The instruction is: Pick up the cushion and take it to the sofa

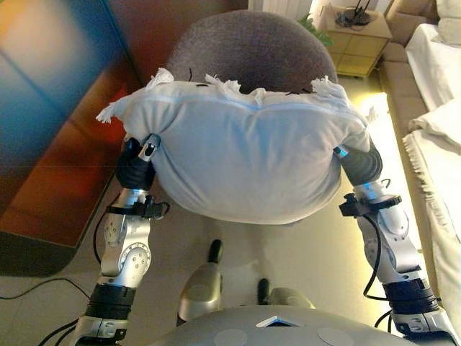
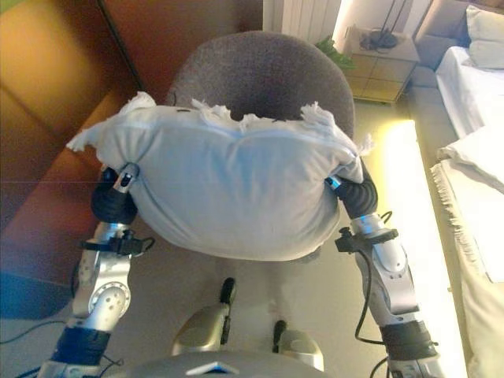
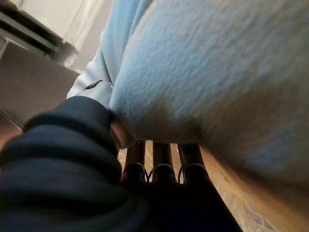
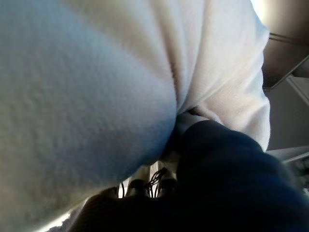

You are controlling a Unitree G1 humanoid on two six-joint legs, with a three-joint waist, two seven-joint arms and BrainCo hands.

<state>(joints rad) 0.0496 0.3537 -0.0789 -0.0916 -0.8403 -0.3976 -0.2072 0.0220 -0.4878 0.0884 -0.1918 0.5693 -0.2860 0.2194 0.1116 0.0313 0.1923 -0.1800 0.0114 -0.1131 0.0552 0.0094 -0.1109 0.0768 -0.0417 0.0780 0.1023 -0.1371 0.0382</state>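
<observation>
The white cushion [image 1: 245, 155] is held up in the air between both arms, in front of a round grey armchair [image 1: 248, 47] whose back shows above it. The cushion is plump and rounded, with a seam along its upper edge and ragged white fringe at the corners and along the top. The left hand [image 1: 137, 162] grips the cushion's left side under its dark ribbed cover, and the right hand [image 1: 360, 160] grips the right side, each between thumb and fingers. In the left wrist view the fingers [image 3: 161, 162] show below the cushion's fabric, close side by side; that hand is nearly closed. In the right wrist view the fabric fills about half the picture and the fingers show below it too; that hand is mostly closed as well. No label, brand or writing can be read on the cushion. To the left stands a dark reddish-brown wooden panel [image 1: 57, 130]. At the far right lies a bed with white bedding [image 1: 439, 144], and beyond the armchair a small pale wooden cabinet [image 1: 356, 43] carries dark objects too small to make out.
</observation>
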